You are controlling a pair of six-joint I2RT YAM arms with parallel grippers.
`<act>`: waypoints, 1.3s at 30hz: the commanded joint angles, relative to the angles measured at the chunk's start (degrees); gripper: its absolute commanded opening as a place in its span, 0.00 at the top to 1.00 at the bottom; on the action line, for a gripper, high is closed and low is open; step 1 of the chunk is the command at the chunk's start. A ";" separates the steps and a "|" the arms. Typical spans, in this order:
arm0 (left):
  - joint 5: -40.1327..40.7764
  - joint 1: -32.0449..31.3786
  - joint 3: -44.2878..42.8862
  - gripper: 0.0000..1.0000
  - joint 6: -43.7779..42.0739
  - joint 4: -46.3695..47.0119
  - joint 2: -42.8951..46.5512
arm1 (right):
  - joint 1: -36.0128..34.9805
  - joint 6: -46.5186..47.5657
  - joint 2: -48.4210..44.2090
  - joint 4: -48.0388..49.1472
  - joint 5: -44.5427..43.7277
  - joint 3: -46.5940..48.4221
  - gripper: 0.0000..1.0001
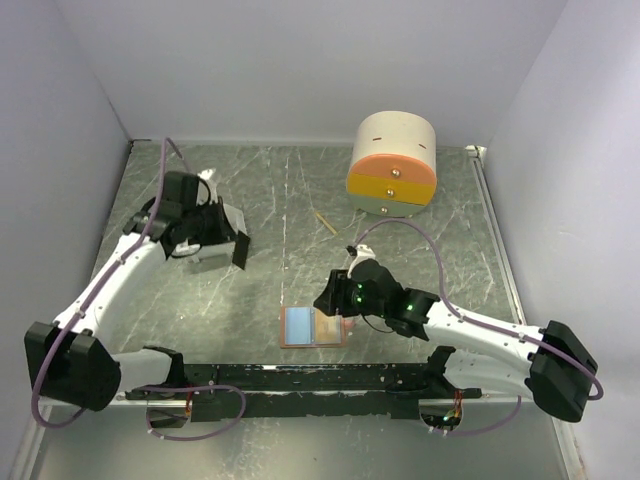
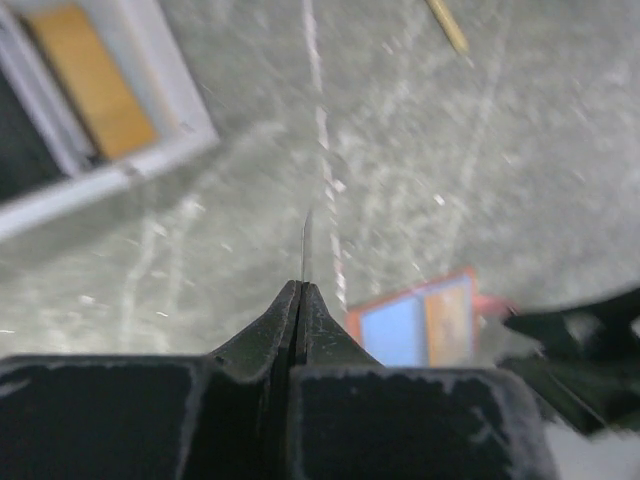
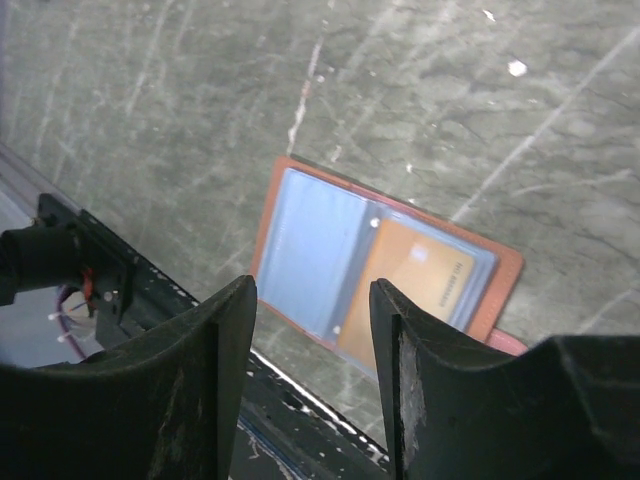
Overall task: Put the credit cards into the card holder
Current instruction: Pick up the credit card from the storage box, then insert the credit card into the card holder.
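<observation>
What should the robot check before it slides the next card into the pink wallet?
1. Card gripped: ok. The left gripper is shut on a dark card.
2. Card holder open: ok, it lies flat and open.
3. Free pocket: ok. The blue side looks empty, and a gold card fills the other.
4. Path clear: probably not ok. The right gripper hangs open right by the holder.
5. Card near the holder: not ok. It is over by the white tray.
</observation>
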State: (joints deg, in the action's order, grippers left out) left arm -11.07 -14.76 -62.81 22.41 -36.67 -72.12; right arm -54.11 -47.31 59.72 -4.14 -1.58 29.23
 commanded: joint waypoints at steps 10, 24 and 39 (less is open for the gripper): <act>-29.68 -0.25 19.52 0.93 17.79 20.21 10.39 | -0.17 1.93 4.44 -10.63 -5.84 2.84 0.59; -23.15 -12.48 33.60 0.93 30.74 36.19 12.61 | -0.12 2.69 11.99 -10.30 -6.17 3.32 0.62; -14.12 -23.02 35.13 0.93 32.68 43.49 1.17 | -0.17 1.73 13.51 -9.98 -5.88 0.29 0.78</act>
State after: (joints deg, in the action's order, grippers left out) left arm -27.59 -36.62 -28.36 54.19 1.98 -69.25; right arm -54.11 -45.06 73.47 -14.44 -6.96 31.16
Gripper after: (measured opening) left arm 0.075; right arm 0.232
